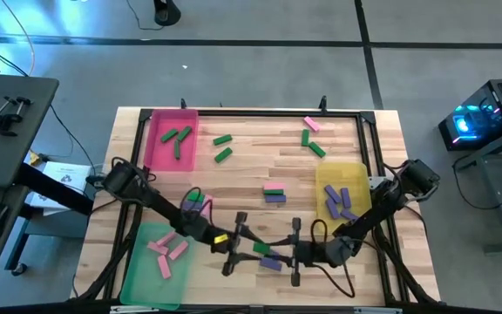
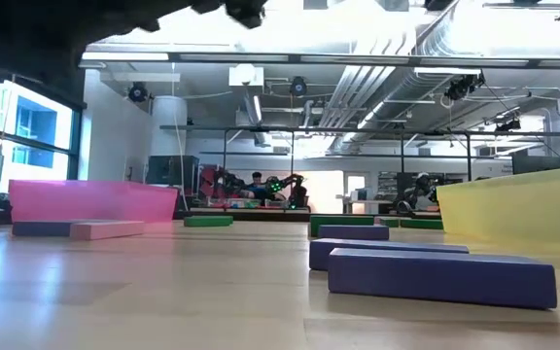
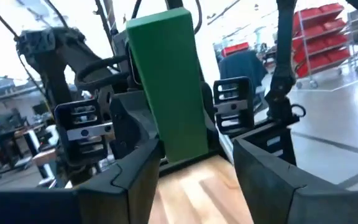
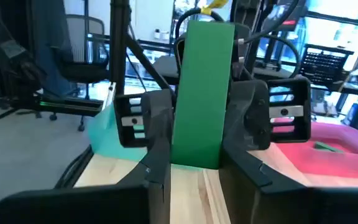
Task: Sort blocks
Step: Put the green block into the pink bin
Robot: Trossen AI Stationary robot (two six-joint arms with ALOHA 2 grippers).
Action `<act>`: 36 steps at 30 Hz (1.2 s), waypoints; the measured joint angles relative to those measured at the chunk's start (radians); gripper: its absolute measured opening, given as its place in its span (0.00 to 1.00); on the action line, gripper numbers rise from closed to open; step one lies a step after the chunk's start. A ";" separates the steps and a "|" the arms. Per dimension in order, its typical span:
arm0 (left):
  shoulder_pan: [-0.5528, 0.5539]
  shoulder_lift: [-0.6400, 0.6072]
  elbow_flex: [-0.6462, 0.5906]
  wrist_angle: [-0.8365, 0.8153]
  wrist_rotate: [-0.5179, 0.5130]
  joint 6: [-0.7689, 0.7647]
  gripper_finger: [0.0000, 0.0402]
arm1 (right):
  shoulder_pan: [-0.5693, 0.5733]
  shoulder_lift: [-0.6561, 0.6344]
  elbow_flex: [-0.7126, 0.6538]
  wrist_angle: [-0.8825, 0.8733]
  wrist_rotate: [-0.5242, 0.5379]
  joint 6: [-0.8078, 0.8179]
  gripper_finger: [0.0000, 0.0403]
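A green block (image 1: 261, 249) stands on end in the air near the table's front edge, between my two grippers, which face each other. My right gripper (image 4: 194, 168) comes from the right and is shut on it. My left gripper (image 3: 194, 180) comes from the left and is open. Its fingers stand on either side of the block's lower end, with a gap showing beside the block. A purple block (image 1: 270, 262) lies flat on the table just below them. My right gripper pinches the green block's lower end (image 4: 194, 155) between its two fingers, one on each long narrow side. The fingers lie level and come from the table's right side. The block stands roughly upright above them, clear of the table.
A pink tray (image 1: 159, 153) at the far left holds green blocks. A green tray (image 1: 142, 270) at the near left holds pink ones. A yellow tray (image 1: 356, 174) at the right holds purple ones. Loose blocks lie mid-table (image 1: 274, 192) and toward the far edge (image 1: 223, 155).
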 joint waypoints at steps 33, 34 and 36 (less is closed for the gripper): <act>0.006 -0.017 0.056 -0.056 -0.060 -0.143 0.24 | 0.031 0.001 0.000 -0.094 0.130 0.019 0.21; 0.006 -0.017 0.056 -0.061 -0.061 -0.142 0.20 | 0.031 0.001 0.000 -0.101 0.130 0.024 0.23; 0.006 -0.017 0.056 -0.075 -0.065 -0.126 0.19 | 0.031 0.001 0.000 -0.112 0.130 0.029 0.29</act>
